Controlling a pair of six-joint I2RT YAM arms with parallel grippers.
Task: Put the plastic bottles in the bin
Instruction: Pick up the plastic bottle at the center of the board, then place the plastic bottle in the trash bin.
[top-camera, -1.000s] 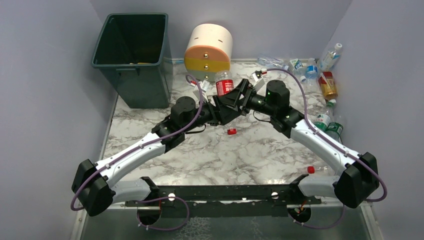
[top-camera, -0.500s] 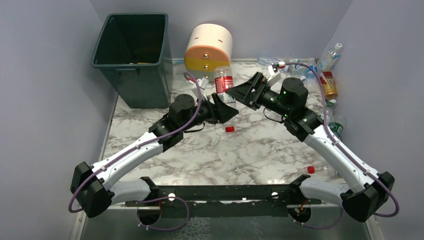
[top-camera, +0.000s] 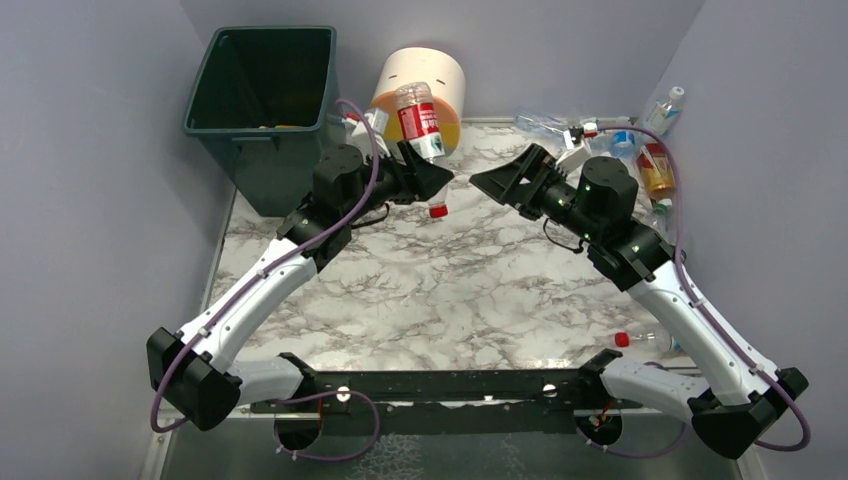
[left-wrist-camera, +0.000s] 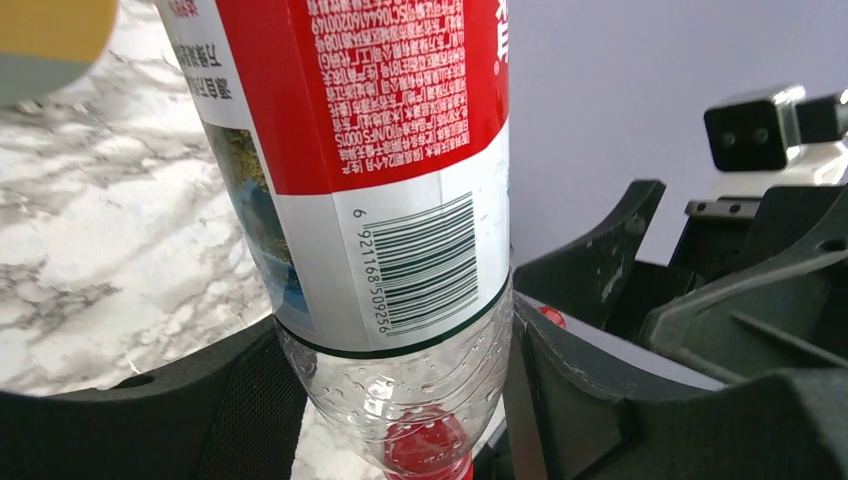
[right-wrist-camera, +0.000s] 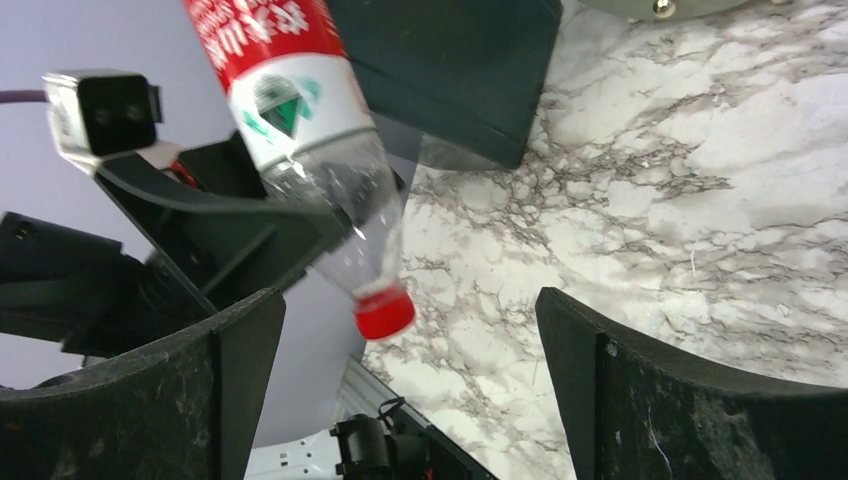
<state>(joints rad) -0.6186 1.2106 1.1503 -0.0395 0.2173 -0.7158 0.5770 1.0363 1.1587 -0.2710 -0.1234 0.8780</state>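
Observation:
A clear plastic bottle (top-camera: 417, 118) with a red label hangs cap down in my left gripper (top-camera: 428, 172), which is shut on its clear shoulder just below the label. In the left wrist view the bottle (left-wrist-camera: 380, 150) fills the frame between both pads of that gripper (left-wrist-camera: 395, 350). It is raised off the table, right of the dark green bin (top-camera: 285, 170). My right gripper (top-camera: 505, 178) is open and holds nothing, a short way right of the bottle. Its wrist view shows the bottle (right-wrist-camera: 290, 90) and the bin (right-wrist-camera: 450, 70) beyond its wide-apart fingers (right-wrist-camera: 410, 320).
A round cream, yellow and grey drawer unit (top-camera: 420, 75) stands behind the held bottle. Several more bottles (top-camera: 655, 170) lie along the back right wall, one upright (top-camera: 663, 108). Another bottle (top-camera: 640, 340) lies by the right arm's base.
My left gripper has lifted the red-label bottle up and to the left, toward the bin. The right arm has drawn back to the right, its jaws still open.

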